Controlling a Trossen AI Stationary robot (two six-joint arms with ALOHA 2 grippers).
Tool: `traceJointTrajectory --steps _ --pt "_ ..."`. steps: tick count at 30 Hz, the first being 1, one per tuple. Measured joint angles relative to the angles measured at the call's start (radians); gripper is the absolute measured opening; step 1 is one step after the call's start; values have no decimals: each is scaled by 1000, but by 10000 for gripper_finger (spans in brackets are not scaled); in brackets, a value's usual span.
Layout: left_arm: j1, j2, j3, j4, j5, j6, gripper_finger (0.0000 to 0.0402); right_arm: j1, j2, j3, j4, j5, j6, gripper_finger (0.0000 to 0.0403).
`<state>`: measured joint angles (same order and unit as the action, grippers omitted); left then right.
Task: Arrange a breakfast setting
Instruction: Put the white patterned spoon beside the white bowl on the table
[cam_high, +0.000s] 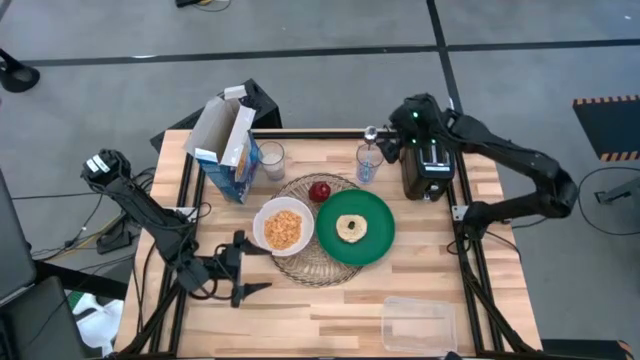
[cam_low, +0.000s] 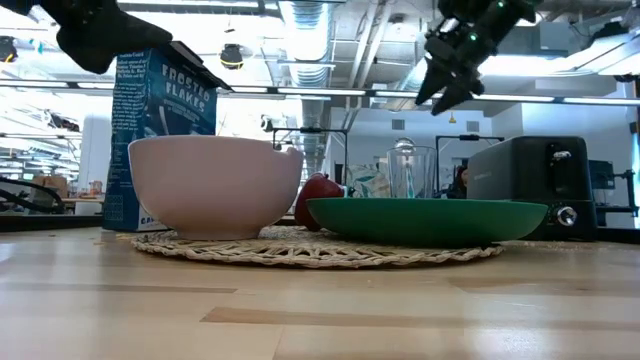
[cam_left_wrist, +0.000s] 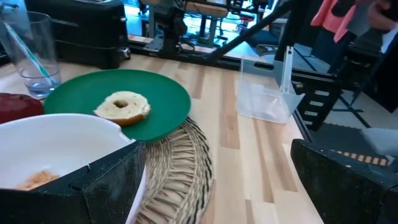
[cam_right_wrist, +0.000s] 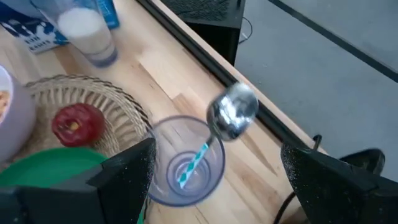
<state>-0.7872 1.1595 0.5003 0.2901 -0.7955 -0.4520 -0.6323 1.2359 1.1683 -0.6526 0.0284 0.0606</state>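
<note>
A round wicker mat (cam_high: 305, 262) carries a white bowl (cam_high: 283, 226) with cereal and a green plate (cam_high: 375, 245) with a bagel (cam_high: 351, 227). A red apple (cam_high: 320, 190) rests on the mat's far edge. A spoon (cam_right_wrist: 233, 112) stands handle-down in a clear glass (cam_right_wrist: 186, 163). A glass of milk (cam_high: 271, 160) and the cereal box (cam_high: 225, 145) stand at the far left. My left gripper (cam_high: 250, 266) is open, level, just left of the bowl (cam_left_wrist: 56, 143). My right gripper (cam_right_wrist: 217, 186) is open, high above the glass with the spoon, slanting down.
A black toaster (cam_high: 428, 168) stands at the far right, right under my right arm. A clear plastic tub (cam_high: 418, 322) lies at the near right corner. Bare wood shows along the near edge and left of the mat.
</note>
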Motion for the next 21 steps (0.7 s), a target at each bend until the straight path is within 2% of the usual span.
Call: traceJointTrajectory --steps 4,9,21 --pt "22 0 0 -2 2 -11 386 -38 -27 -79 32 -31 -6 374" --pt "44 0 0 -3 2 2 386 -113 -23 -165 176 -191 -3 373" --pt "65 0 0 -8 5 25 386 -123 89 -198 323 -215 -30 372"
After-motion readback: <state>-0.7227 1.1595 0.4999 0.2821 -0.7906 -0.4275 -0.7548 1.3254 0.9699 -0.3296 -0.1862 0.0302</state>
